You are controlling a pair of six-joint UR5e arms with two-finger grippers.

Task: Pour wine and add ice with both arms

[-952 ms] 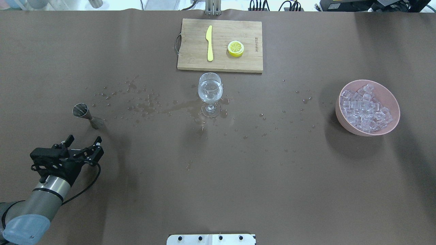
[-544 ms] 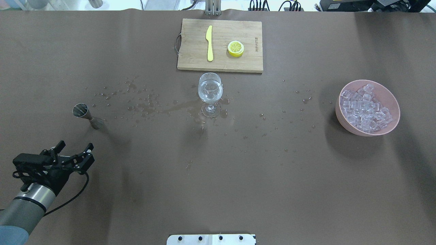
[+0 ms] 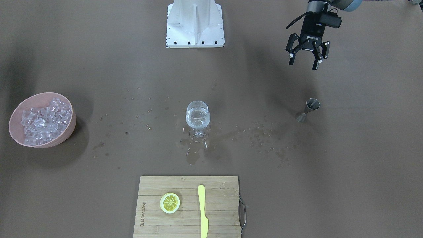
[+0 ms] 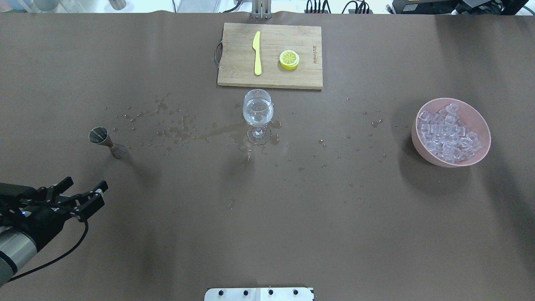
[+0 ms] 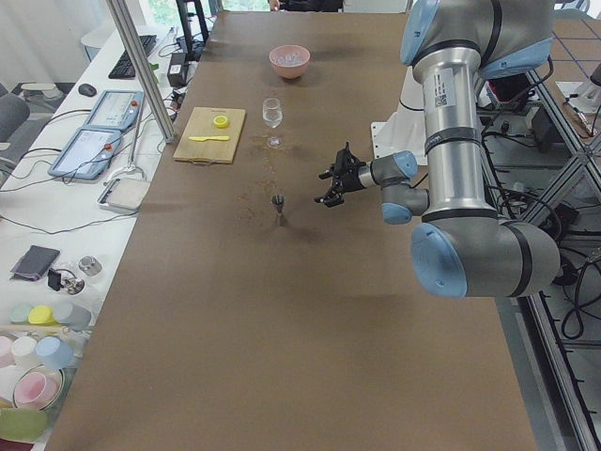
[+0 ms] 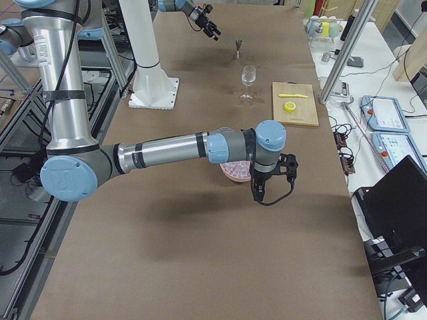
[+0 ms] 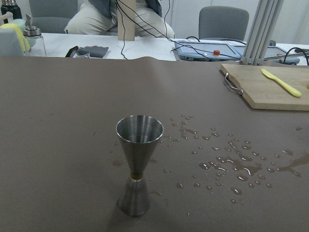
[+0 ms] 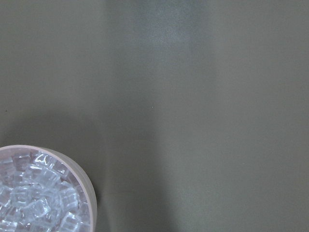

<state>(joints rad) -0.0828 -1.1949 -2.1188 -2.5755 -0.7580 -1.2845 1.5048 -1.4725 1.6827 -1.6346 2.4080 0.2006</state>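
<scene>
Pulling back toward the near left corner of the worktop (image 4: 267, 234), moved the left pincer (image 4: 85, 184) farther from the little metal measuring cup (image 4: 101, 137) than a moment before. Left that cup standing upright and alone, well apart from the pincer. Meant, most likely, that the pouring part was over. Had the wine (image 4: 258, 118) already sitting in the stemmed glass (image 4: 258, 109) in the middle of the worktop, just on the near side of the wooden board (image 4: 271, 79). Spilled plenty too, with drops (image 4: 179, 129) and a wet streak between cup and glass.

Kept the left pincer wide open, holding nothing and touching nothing.

Had the ice (image 4: 448, 133) heaped in the pink bowl (image 4: 421, 151) over at the right side, with none seen in the glass. Judged the ice step not yet done.

Hung the right pincer (image 6: 259, 187) close by the bowl, seen only from the side camera. Kept that pincer open. Caught no fingers in its own wrist camera, only the bowl's edge and some cubes.
</scene>
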